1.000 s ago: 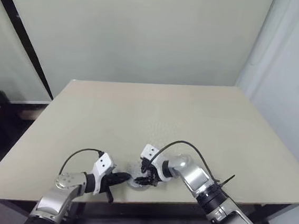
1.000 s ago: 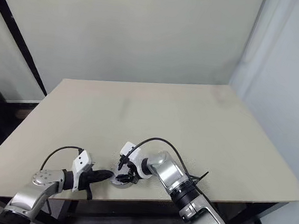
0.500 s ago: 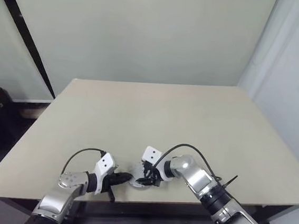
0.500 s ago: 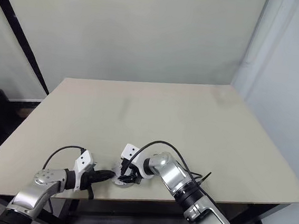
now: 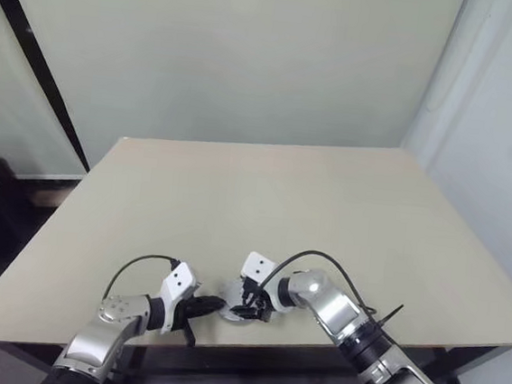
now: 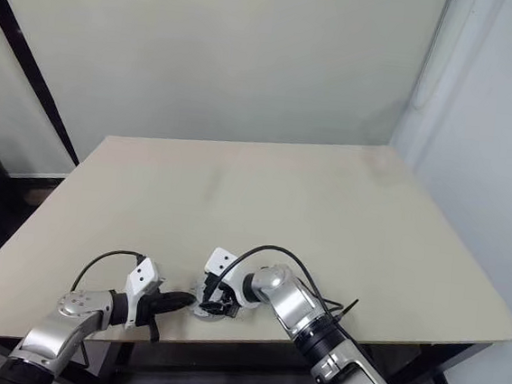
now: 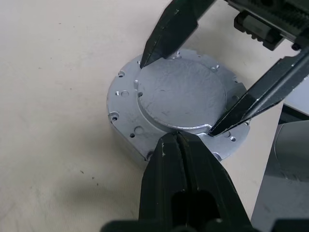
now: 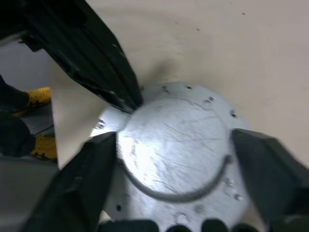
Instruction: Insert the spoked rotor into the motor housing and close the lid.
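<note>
One bare beige table (image 5: pixel 328 199), pale walls (image 5: pixel 233 54) behind.

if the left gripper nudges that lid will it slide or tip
Probably slide: the lid is a flat, low metal disc lying level on the housing, so tipping looks unlikely. It looks rigid and smooth, so the shut left gripper may skid off its edge.

A plain silver-grey lid (image 7: pixel 182 96) is seen between black gripper fingers (image 7: pixel 169 34) on a beige table (image 5: pixel 265 193).
</note>
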Controlling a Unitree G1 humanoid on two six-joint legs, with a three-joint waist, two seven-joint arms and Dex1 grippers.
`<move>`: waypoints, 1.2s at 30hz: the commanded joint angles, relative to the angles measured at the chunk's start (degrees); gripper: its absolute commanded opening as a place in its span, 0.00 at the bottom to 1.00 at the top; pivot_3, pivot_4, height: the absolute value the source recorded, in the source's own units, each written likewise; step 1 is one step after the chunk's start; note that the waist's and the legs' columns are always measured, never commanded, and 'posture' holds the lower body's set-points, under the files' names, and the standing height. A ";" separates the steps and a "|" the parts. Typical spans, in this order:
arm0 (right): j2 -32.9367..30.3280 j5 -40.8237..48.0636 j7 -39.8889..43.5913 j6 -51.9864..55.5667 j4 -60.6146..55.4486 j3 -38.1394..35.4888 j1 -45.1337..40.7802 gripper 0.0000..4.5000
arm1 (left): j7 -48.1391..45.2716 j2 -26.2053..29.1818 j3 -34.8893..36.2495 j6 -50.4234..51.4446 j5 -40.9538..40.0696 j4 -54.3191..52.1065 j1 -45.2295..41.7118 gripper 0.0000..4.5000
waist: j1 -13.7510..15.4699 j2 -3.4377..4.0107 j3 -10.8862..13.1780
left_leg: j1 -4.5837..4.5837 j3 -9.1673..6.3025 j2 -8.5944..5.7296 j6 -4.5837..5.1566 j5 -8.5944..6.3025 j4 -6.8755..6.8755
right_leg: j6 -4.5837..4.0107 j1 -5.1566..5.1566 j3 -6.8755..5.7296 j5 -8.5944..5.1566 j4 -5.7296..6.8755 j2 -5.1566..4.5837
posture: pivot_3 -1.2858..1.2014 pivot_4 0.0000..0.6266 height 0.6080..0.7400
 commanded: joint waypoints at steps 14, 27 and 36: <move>0.35 19.00 4.84 19.32 -8.42 -17.61 -0.91 0.99 | 0.24 -0.19 -2.37 1.37 1.86 0.72 1.52 0.00 | 0.05 0.02 0.01 | -0.04 -0.09 -0.05 0.00 -0.01 -0.09 | 0.00 -0.02 0.00 0.00 -0.04 -0.03 | 0.52 0.00 1.00; 4.23 27.66 -5.56 41.72 5.18 -34.16 -1.95 0.99 | -0.07 0.29 -1.88 1.32 1.61 0.13 2.40 0.00 | 0.01 0.10 0.00 | -0.10 0.03 -0.04 0.02 0.00 -0.24 | 0.01 -0.18 0.01 0.00 -0.04 -0.04 | 0.52 0.00 1.00; 8.31 29.51 -9.21 42.10 12.43 -38.54 -2.55 0.99 | 0.03 0.76 -1.35 1.65 1.44 -0.64 2.89 0.00 | -0.49 0.10 0.00 | -0.10 0.08 -0.06 0.03 0.00 -0.29 | 0.02 -0.19 0.07 0.01 -0.06 -0.04 | 0.52 0.00 1.00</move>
